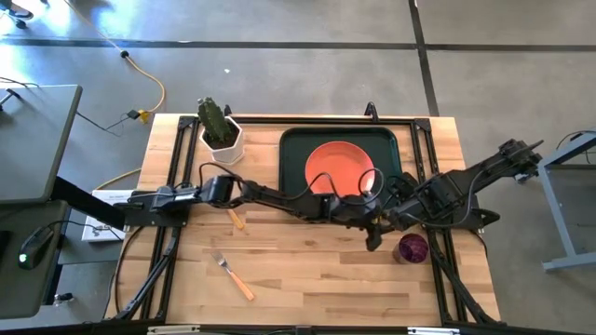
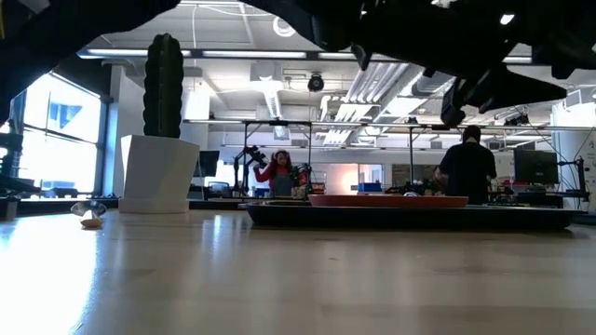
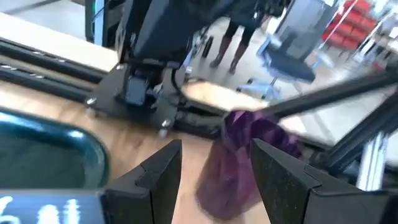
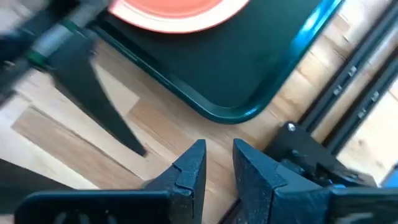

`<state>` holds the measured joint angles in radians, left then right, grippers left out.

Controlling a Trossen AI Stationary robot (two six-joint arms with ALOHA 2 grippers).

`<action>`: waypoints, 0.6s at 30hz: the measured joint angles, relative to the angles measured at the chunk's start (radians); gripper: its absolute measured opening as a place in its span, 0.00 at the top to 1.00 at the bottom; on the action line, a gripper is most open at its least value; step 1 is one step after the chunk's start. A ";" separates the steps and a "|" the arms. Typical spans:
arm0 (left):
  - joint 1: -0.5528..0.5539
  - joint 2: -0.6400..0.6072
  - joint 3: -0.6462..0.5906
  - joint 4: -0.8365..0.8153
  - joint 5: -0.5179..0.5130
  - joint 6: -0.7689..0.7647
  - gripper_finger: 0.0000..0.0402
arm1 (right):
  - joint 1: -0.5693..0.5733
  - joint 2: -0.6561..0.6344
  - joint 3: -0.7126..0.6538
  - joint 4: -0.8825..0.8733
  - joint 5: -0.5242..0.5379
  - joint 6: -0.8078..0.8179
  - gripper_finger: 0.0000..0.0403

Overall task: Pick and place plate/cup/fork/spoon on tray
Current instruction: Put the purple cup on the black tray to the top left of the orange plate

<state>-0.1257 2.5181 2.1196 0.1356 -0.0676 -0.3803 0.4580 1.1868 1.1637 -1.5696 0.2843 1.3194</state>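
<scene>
purple cup [image 1: 412,247] sits ahead of open left gripper [image 3: 214,168]; right gripper [image 4: 217,163] narrow, empty.

Your orange-red plate [image 1: 339,167] lies flat inside the dark green tray [image 1: 293,149] at the bench's far side. The purple cup [image 1: 412,247] stands on the bench near the tray's right corner. The fork [image 1: 233,276] lies near the front, left of centre; the spoon [image 1: 237,220] is partly hidden.
</scene>
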 joint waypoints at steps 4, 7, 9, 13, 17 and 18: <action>-0.007 0.052 0.110 -0.053 -0.002 -0.084 0.55 | -0.017 -0.006 0.000 -0.003 0.035 -0.085 0.84; -0.023 0.091 0.186 -0.045 -0.035 -0.147 0.55 | -0.045 -0.010 0.000 -0.008 0.094 -0.158 0.83; -0.038 0.117 0.230 -0.011 -0.081 -0.171 0.55 | -0.069 -0.010 0.000 -0.007 0.127 -0.201 0.83; -0.071 0.140 0.226 0.113 -0.181 -0.122 0.55 | -0.110 -0.009 0.000 -0.005 0.163 -0.260 0.83; -0.070 0.140 0.226 0.088 -0.261 -0.083 0.55 | -0.127 -0.010 0.000 0.000 0.169 -0.269 0.83; -0.068 0.140 0.226 0.086 -0.261 -0.082 0.55 | -0.127 -0.010 0.000 -0.003 0.167 -0.271 0.83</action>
<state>-0.1935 2.6583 2.3455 0.2220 -0.3287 -0.4626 0.3310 1.1767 1.1637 -1.5730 0.4515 1.0487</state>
